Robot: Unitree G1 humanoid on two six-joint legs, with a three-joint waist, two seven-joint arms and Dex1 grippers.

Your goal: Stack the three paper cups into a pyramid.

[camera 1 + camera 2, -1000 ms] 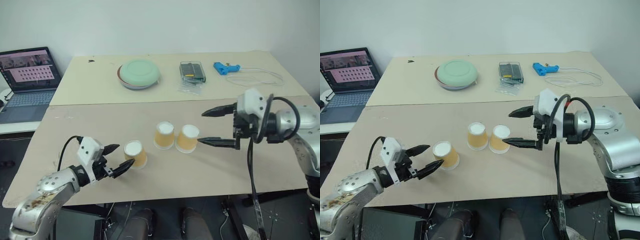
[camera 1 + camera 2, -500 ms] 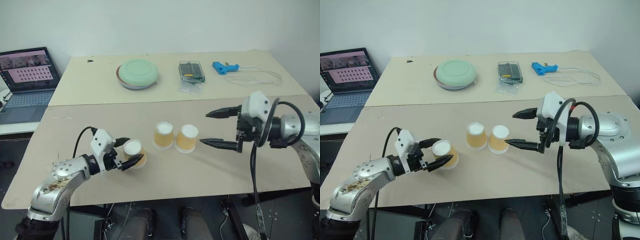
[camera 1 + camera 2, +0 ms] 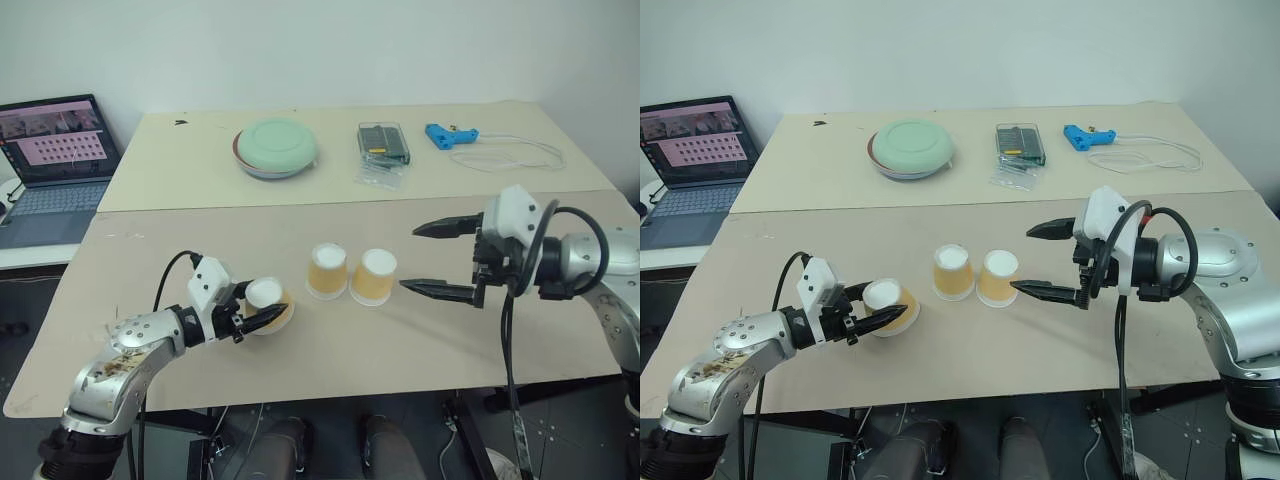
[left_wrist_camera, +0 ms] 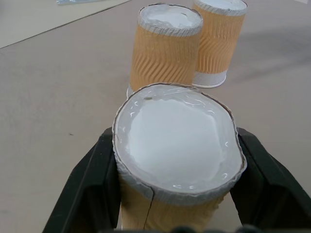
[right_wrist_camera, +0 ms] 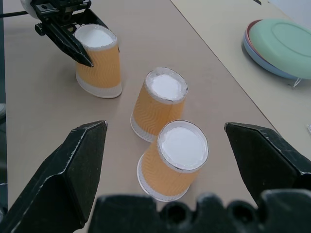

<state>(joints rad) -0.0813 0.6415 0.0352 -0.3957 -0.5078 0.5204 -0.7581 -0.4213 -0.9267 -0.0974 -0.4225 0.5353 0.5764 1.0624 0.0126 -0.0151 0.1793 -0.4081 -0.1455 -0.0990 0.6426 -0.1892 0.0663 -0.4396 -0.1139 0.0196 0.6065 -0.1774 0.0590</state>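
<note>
Between the black fingers of the left gripper (image 3: 252, 309) sits one paper cup (image 3: 268, 304), upside down with its white base up; the fingers press on both its ribbed orange sides, and the left wrist view shows its base squeezed slightly out of round. That cup's lower wall is in view below the fingers, but whether its rim rests fully on the table (image 3: 330, 350) cannot be told.

Just beyond this gripper's tips, toward the robot's right, stand the other two cups, also upside down: the middle cup (image 3: 328, 271) and the right-hand cup (image 3: 373, 277), side by side and touching or nearly so; the gap between them is too small to judge. Both stand apart from the gripped cup. No cup rests on another.

Further right, the right gripper (image 3: 1038, 261) hangs with its two fingers spread wide and holding nothing. Its lower fingertip lies just beside the right-hand cup; whether it touches the cup is not clear. In the right wrist view both fingers are cut off by the frame's edge.

Well beyond both grippers, on the far table, lie a pale green bowl (image 3: 277, 147), a clear plastic box (image 3: 385, 143), a blue tool (image 3: 448, 134) with a thin white cord (image 3: 520, 152), and a laptop (image 3: 55, 160) off to the left, cut by the frame.
</note>
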